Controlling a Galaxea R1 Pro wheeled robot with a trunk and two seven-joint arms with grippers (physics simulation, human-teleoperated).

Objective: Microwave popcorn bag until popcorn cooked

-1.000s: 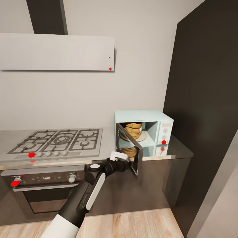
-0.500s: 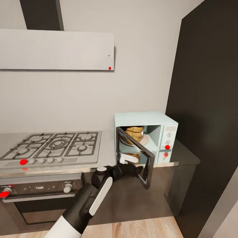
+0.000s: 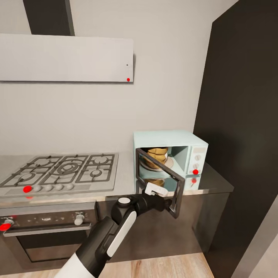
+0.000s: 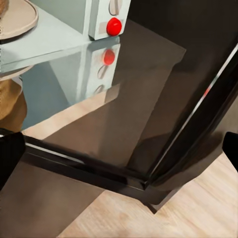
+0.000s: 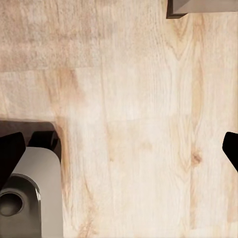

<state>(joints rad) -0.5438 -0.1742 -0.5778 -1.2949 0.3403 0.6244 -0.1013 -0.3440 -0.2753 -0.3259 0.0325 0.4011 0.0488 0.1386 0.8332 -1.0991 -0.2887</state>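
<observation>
One popcorn bag [image 3: 156,153], one microwave [image 3: 170,158], one half-open door [image 3: 160,180].
Crumpled tan paper sits on the round plate inside the boxy mint shell, on the glossy grey countertop [image 3: 123,181]. Left gripper [image 3: 164,197] spread wide against the dark glass door; right gripper [image 5: 119,148] spread over pale wooden floor [image 5: 134,109].

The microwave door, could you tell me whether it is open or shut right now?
Partly open: the microwave door swings outward, leaving the popcorn bag visible inside the microwave, with the left gripper at its lower edge.
</observation>
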